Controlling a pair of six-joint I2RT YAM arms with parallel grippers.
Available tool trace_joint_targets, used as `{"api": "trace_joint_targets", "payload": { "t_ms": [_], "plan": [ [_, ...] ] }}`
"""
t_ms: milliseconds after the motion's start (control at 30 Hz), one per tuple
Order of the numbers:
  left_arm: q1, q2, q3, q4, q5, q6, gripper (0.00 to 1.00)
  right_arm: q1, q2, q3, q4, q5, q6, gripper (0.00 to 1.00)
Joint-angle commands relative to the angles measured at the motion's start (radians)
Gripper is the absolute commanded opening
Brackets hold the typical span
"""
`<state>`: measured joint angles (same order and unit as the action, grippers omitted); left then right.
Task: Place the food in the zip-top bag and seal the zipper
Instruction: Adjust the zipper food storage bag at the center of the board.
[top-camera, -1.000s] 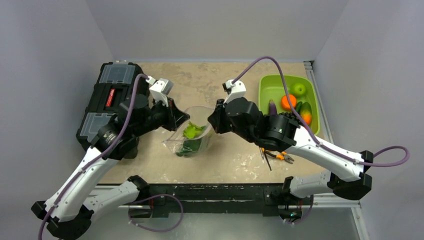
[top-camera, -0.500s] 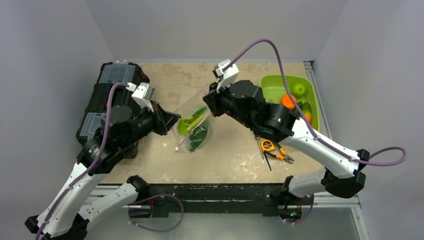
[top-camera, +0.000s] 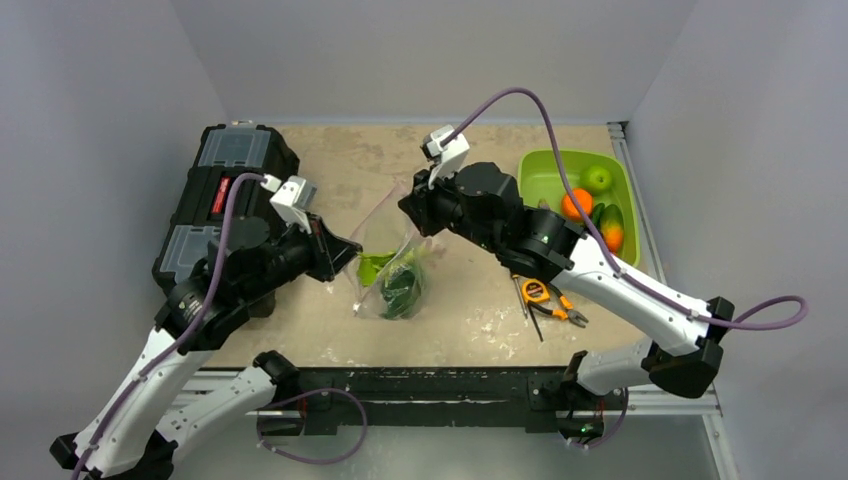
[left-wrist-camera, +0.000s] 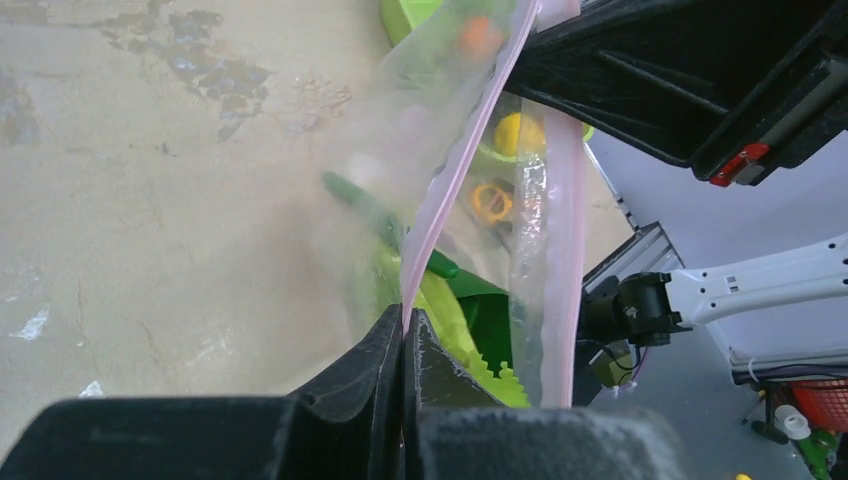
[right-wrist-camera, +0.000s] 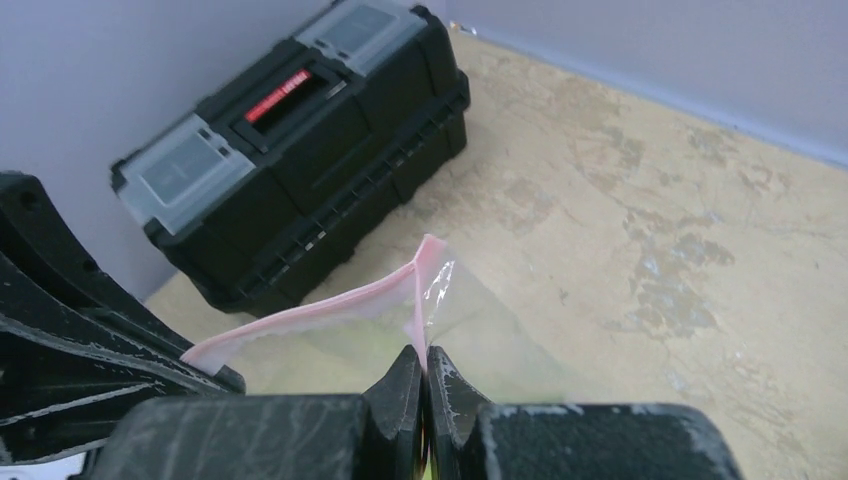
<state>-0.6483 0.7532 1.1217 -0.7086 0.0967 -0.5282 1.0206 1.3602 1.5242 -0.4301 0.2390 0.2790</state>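
Two arms are stretched inward over the mottled table (top-camera: 470, 310), with the black toolbox (top-camera: 215, 195) parked at far left and the lime-green bin (top-camera: 545, 178) at far right. Between them, at mid-table, the zip-top bag (top-camera: 392, 240) is held up by its mouth, and the food (top-camera: 402, 290) is seen sagging inside its lower end. The pink zipper (left-wrist-camera: 455, 170) is strung between both grips: the left end is pinched in the clenched left gripper (left-wrist-camera: 405, 335), the right end in the clenched right gripper (right-wrist-camera: 424, 365).
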Motion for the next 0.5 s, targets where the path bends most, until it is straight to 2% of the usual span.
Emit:
{"api": "trace_joint_targets", "payload": {
  "t_ms": [0,300,467],
  "plan": [
    [0.001,0.001,-0.058,0.031,0.045,-0.026,0.00,-0.005,-0.051,0.008,0.120,-0.020,0.005,0.00],
    [0.002,0.019,0.087,0.042,0.095,0.028,0.00,-0.005,-0.081,0.053,0.118,0.013,-0.052,0.00],
    [0.002,0.012,0.041,0.099,0.185,-0.007,0.00,-0.005,-0.102,0.055,0.132,0.032,-0.071,0.00]
  ]
}}
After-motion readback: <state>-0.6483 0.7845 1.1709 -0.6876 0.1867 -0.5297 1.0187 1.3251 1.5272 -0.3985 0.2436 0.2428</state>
